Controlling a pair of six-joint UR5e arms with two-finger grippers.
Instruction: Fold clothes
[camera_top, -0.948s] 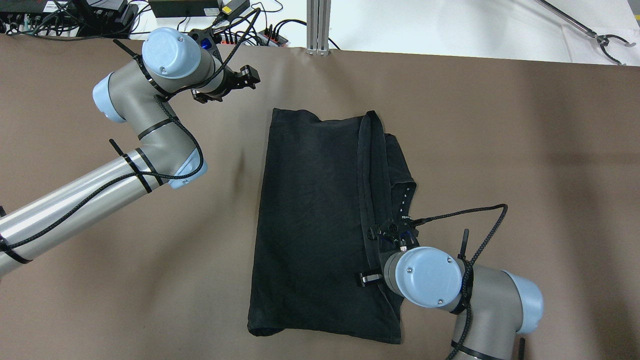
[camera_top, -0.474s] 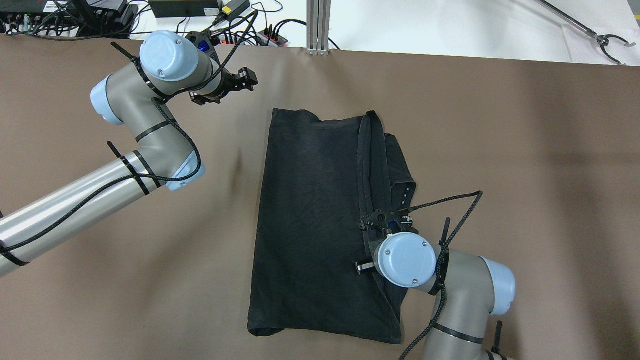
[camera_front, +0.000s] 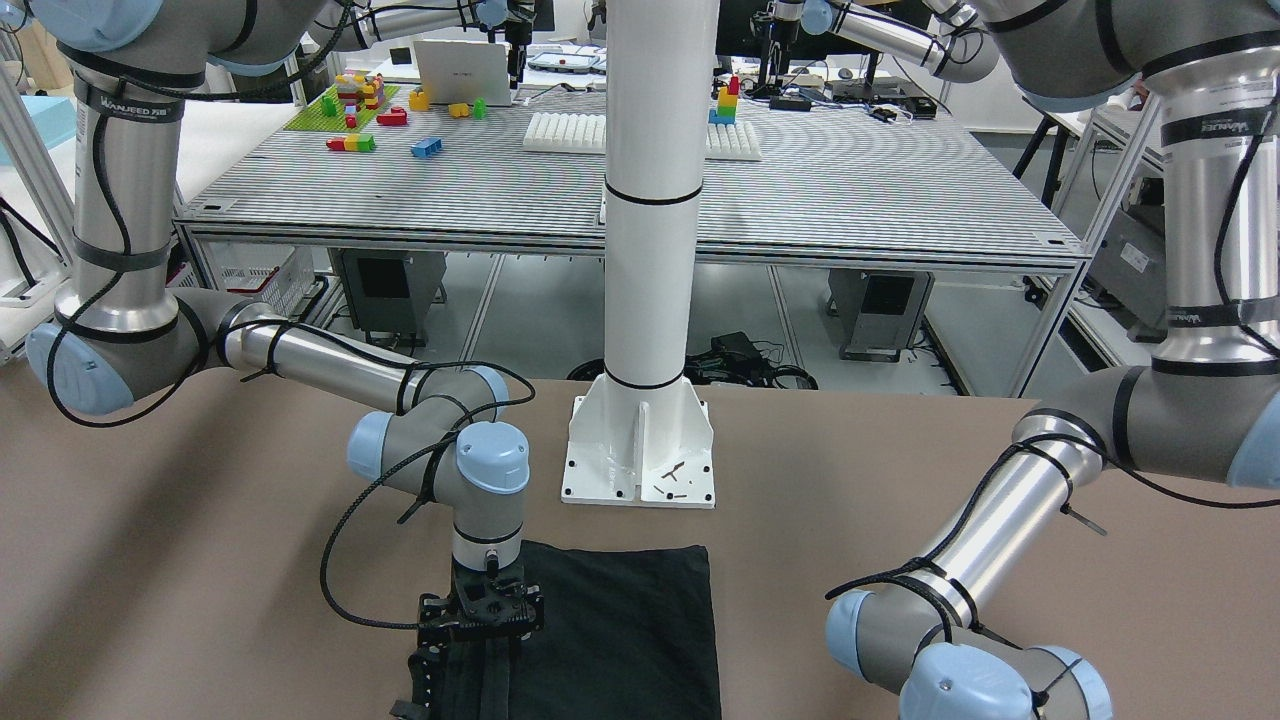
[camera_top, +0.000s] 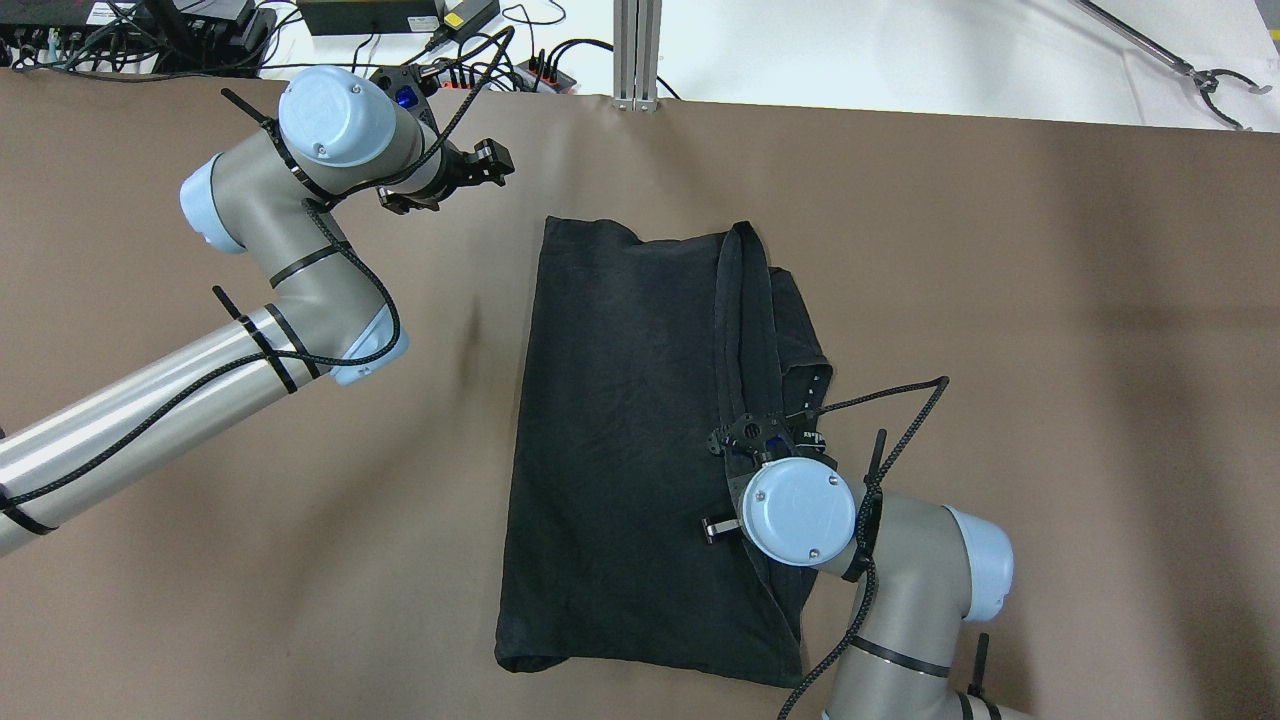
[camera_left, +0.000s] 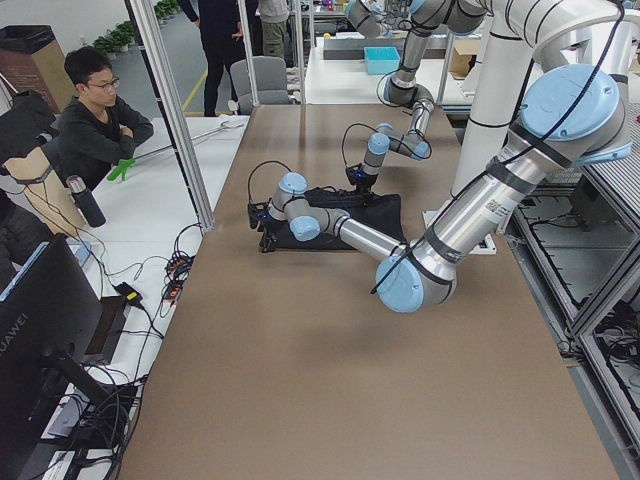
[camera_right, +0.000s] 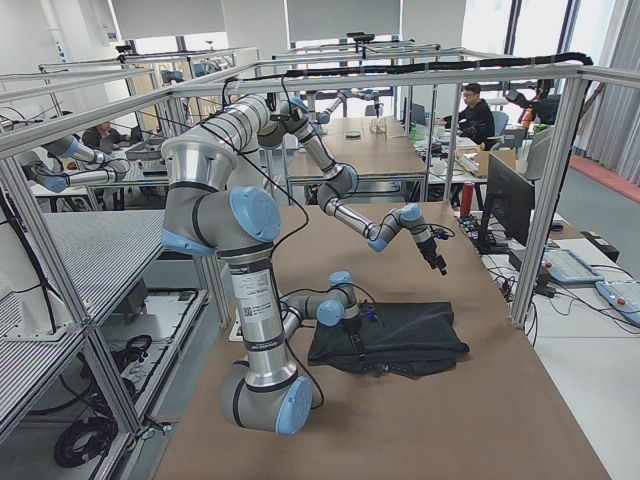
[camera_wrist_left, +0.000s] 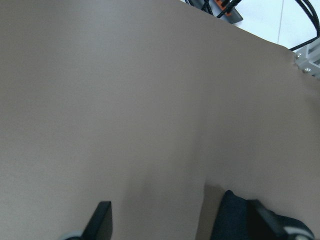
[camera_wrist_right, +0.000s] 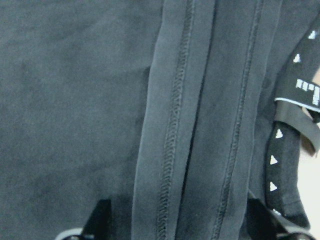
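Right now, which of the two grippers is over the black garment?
The right gripper, fingers spread above the stitched hem of the garment. The left gripper is off the cloth, over bare table beyond its far left corner.

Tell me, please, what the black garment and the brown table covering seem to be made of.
The garment looks like soft, matte knit fabric, perhaps cotton: it lies in limp folds with stitched hems. The table covering is a matte brown sheet, cloth or vinyl I cannot tell; it ripples shallowly beside the garment.

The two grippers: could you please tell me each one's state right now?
Left gripper: open, holding nothing.
Right gripper: open, above the plain black fabric garment.
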